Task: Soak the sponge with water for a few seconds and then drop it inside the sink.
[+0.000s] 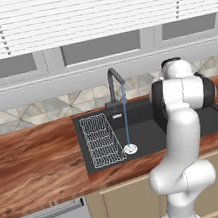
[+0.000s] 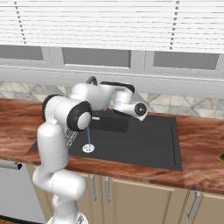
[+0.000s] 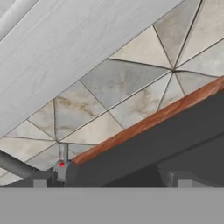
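Note:
The sink (image 1: 144,125) is a black basin set in the wooden counter. From its dark faucet (image 1: 114,83) a thin blue stream of water (image 1: 126,120) falls onto the round silver drain (image 1: 131,149). A small yellow and green sliver, probably the sponge (image 2: 222,157), lies on the counter at the far right edge of the right base view. My wrist (image 2: 139,109) hangs over the back of the sink (image 2: 144,140), right of the water (image 2: 89,135). In the hand view my gripper (image 3: 112,183) is open, empty, and faces the tiled backsplash, with the faucet base (image 3: 61,169) at lower left.
A white wire rack (image 1: 100,139) fills the sink's left part. The tiled backsplash (image 3: 113,83) and a window ledge rise behind the sink. The wooden counter (image 1: 33,160) stretches left of the sink and also to its right (image 2: 201,144).

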